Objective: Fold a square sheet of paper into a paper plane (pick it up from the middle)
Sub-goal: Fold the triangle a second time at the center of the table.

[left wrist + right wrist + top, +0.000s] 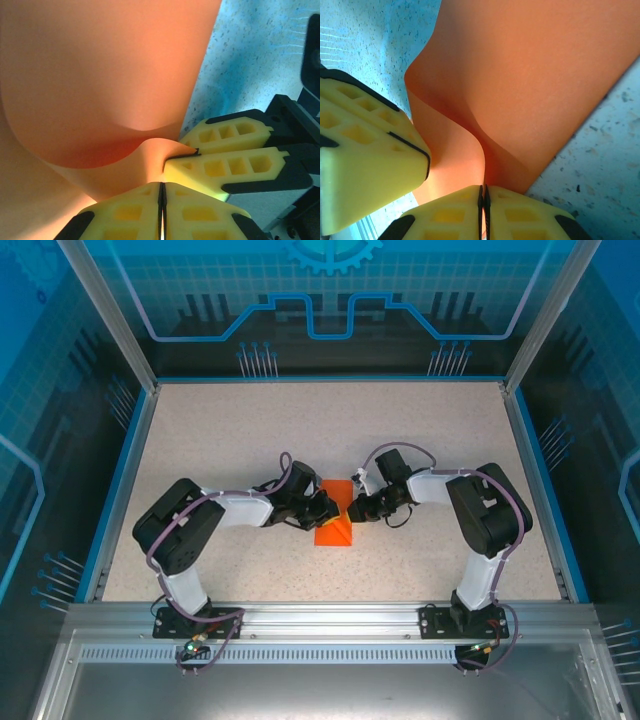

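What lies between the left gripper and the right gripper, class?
The square sheet of paper, pinched by left gripper and right gripper; top view shows it.

Blocked mid-table by yellow-fingered left gripper, right gripper and thin orange paper sheet between; open elsewhere on speckled tabletop.

No writing, label, brand, number or sign can be read anywhere

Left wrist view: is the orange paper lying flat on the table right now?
No, the square sheet of paper bulges in a curve, its edge pinched by the left gripper and the right gripper.
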Action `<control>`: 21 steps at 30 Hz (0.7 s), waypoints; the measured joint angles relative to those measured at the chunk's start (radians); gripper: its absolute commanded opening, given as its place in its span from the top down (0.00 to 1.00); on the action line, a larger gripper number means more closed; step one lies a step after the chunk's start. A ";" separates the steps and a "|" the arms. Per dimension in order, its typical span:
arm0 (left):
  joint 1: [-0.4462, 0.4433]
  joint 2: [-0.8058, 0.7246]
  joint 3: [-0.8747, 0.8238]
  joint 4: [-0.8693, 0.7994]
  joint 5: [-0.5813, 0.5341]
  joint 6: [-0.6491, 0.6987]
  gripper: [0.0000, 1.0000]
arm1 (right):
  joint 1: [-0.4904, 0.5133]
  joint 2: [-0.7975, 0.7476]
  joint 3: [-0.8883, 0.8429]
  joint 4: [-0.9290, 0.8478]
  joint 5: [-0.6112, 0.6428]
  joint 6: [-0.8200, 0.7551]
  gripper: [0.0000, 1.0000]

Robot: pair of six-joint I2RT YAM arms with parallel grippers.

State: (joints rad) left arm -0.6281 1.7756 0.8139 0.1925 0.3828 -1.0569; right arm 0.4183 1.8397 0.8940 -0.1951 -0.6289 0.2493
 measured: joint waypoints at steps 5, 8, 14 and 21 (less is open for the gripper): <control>0.000 0.025 0.000 -0.003 -0.001 0.000 0.89 | 0.000 0.000 0.002 -0.001 0.000 0.000 0.88; 0.000 0.038 0.000 -0.003 -0.001 0.000 0.90 | 0.000 0.005 0.008 -0.006 0.000 0.000 0.88; -0.001 0.047 -0.003 -0.001 -0.005 0.000 0.90 | 0.000 0.008 0.011 -0.007 -0.003 0.000 0.86; -0.002 0.047 -0.013 0.018 -0.008 0.000 0.91 | 0.000 0.000 0.013 -0.009 -0.014 0.010 0.72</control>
State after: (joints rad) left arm -0.6296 1.8225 0.8009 0.2104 0.3744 -1.0573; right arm 0.4179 1.8397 0.9070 -0.2039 -0.6430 0.2592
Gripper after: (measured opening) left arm 0.095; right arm 0.222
